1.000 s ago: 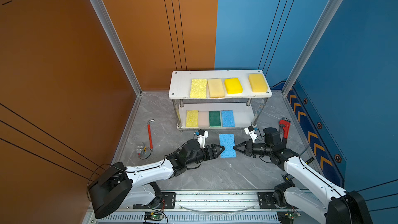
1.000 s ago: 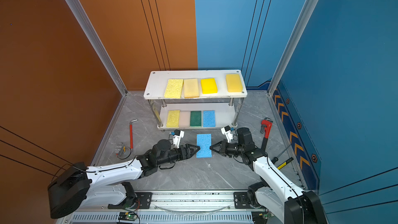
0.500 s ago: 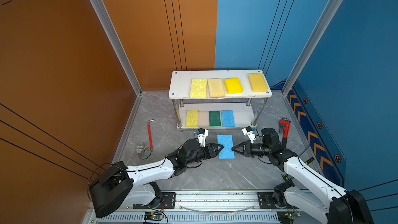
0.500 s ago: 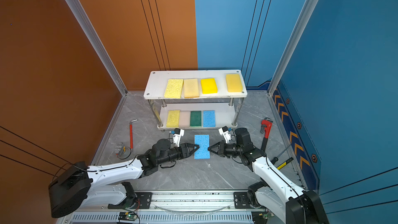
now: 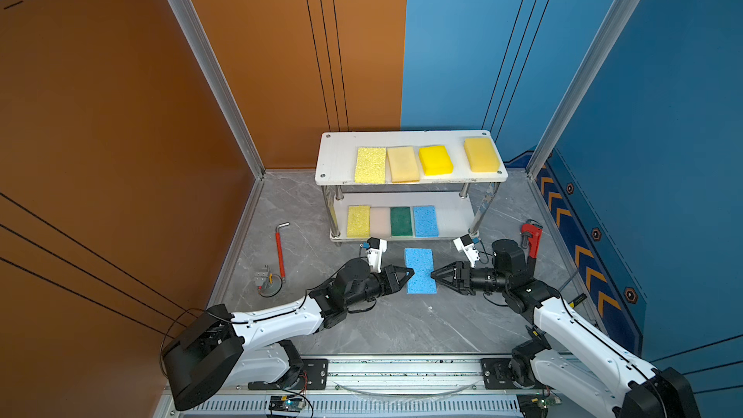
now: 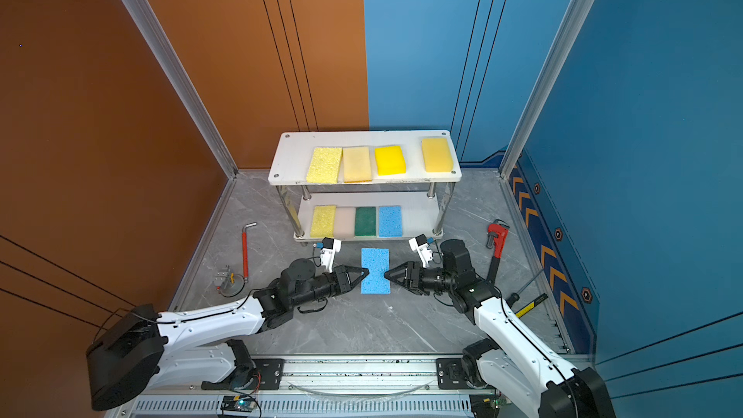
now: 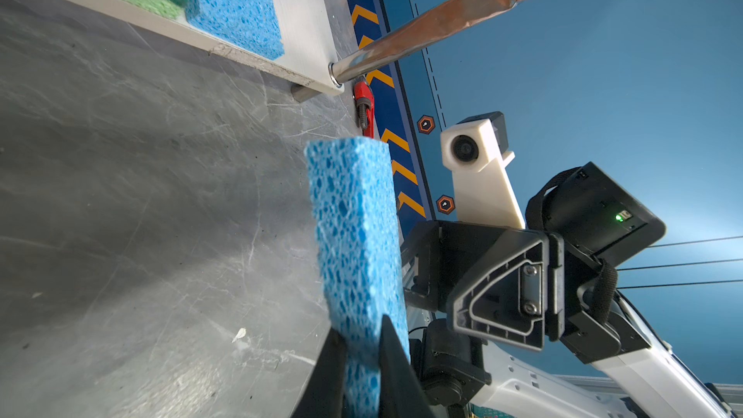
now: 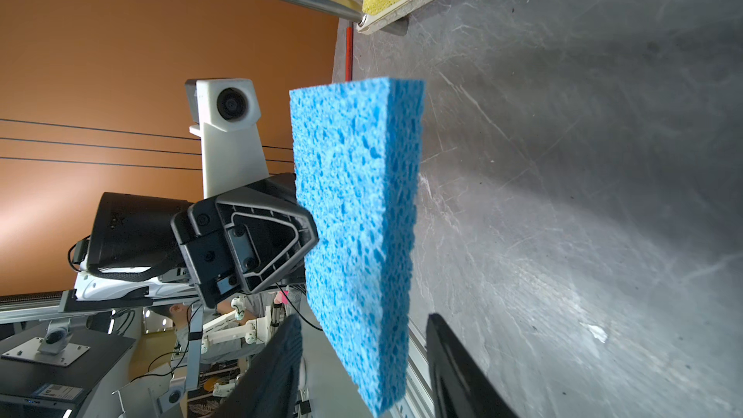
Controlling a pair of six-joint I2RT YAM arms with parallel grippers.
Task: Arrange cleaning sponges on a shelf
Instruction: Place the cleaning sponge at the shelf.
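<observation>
Grey marbled floor point(image 5: 382, 327) runs back to an orange wall point(image 5: 120, 114) and a blue wall point(image 5: 663, 114). The shelf point(image 5: 333, 154) stands at the rear with 4 sponges point(image 5: 435, 160) on its top board and 4 more on its lower board point(image 5: 452, 215). The 9th, a thin blue sponge point(image 5: 420, 271), hangs flat well above the floor in front of the shelf, between your 2 arms. Expect it to be very light, soft and porous. It will likely squash under the pads and sag away from a pinch at 1 edge, but it should neither slip easily nor break. The middle of a long edge is the place to take it, and both tools are there. Your left gripper point(image 5: 407, 273) is pressed onto the long edge on its own side, nipping the foam thin in the left wrist view. Your right gripper point(image 5: 436, 275) sits at the opposite edge with its jaws spread. In the right wrist view the sponge passes between them with a gap on each side, so that tool carries nothing. The bare stretch of the lower board looks like the natural spot for this one.
</observation>
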